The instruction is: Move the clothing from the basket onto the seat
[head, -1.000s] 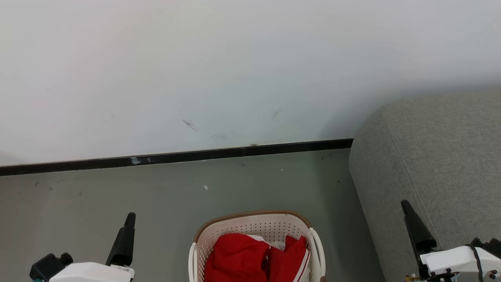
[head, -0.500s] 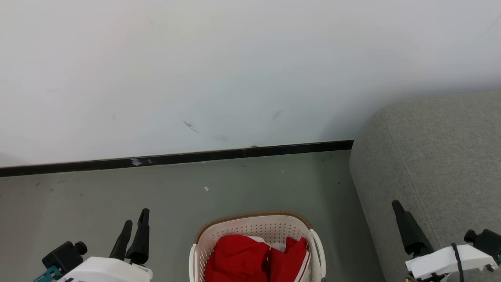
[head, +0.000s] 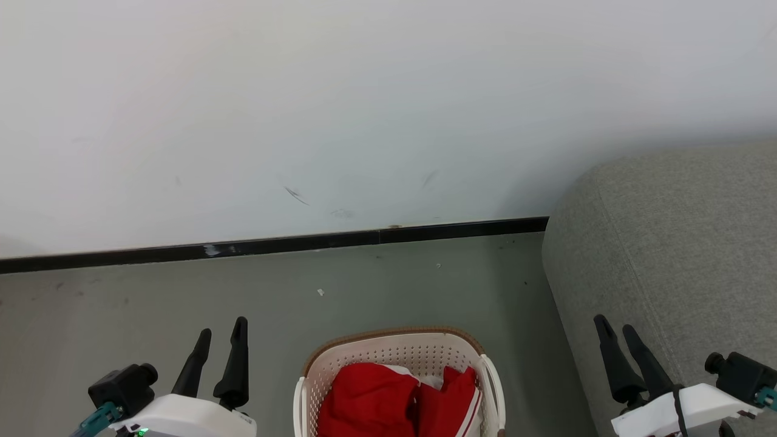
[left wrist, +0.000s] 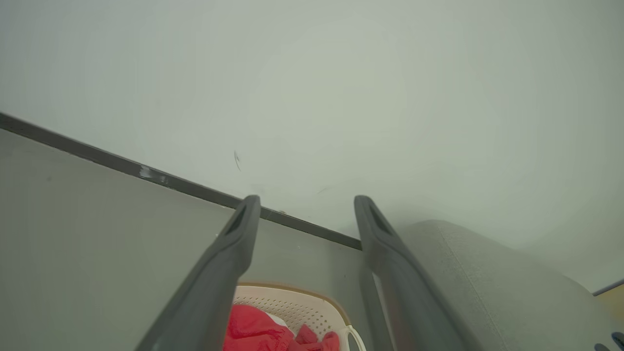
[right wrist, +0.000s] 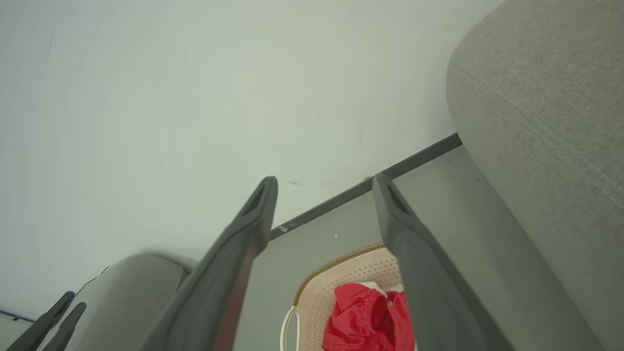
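**Head view.** A second ago each claw showed a single dark finger, edge-on. The left claw (head: 223, 326), at lower left, now shows both fingers and sits further right in the frame. The right claw (head: 614, 324), at lower right, now shows both and sits further left. The cream-white perforated plastic laundry basket with a brown woven-look rim (head: 388, 334) is unchanged at bottom centre on the grey-green floor (head: 152, 285). The crumpled red clothing with white stripes (head: 376, 400) lies inside it as before. The large grey fabric-upholstered seat (head: 668, 243) fills the right side, with a strip of floor between it and the basket. A black skirting board (head: 273, 244) runs below the white wall (head: 364, 91).

**Left wrist view.** The left claw (left wrist: 307, 201) is spread wide, its gap empty, and it touches nothing. The basket (left wrist: 297, 292) and clothing (left wrist: 253, 331) show low between the fingers. The seat (left wrist: 487, 282) is at lower right.

**Right wrist view.** The right claw (right wrist: 325, 181) is likewise spread wide, empty and clear of everything. The basket (right wrist: 341, 270) holding the clothing (right wrist: 365, 317) sits at bottom centre. The seat (right wrist: 536, 122) is at right. The left claw (right wrist: 76, 299) shows small at lower left.
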Robot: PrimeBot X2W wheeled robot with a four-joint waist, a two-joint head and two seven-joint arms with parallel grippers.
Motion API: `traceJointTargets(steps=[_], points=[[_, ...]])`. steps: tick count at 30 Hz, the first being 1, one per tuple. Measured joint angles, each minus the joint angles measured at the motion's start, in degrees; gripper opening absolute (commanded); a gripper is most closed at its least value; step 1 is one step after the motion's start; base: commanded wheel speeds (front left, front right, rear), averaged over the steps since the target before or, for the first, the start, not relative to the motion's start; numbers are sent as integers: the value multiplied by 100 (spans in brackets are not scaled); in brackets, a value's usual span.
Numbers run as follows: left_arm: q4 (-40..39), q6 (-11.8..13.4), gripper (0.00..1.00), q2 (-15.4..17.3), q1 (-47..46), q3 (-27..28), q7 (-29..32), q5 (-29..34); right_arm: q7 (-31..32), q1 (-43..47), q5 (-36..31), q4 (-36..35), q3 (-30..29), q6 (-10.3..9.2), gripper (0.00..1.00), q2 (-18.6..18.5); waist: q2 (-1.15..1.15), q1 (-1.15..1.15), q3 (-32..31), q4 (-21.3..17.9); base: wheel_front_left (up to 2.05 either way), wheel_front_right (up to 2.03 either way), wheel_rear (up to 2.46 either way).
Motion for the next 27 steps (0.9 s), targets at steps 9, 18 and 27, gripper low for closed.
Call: traceJointTargets(steps=[9, 18, 27], points=[[-45, 192, 100, 15, 13, -113, -201, 773, -163, 3, -712, -123, 23, 0, 100, 11, 0, -22, 47, 11, 0, 0, 0], [-90, 358, 100, 21, 14, -258, -397, 1528, -304, 6, -1466, -256, 41, 0, 100, 38, 0, -26, 81, 17, 0, 0, 0], [-155, 549, 100, 29, 21, -358, -605, 2329, -490, 90, -2329, -419, 77, 0, 100, 68, 0, -28, 101, 18, 0, 0, 0]])
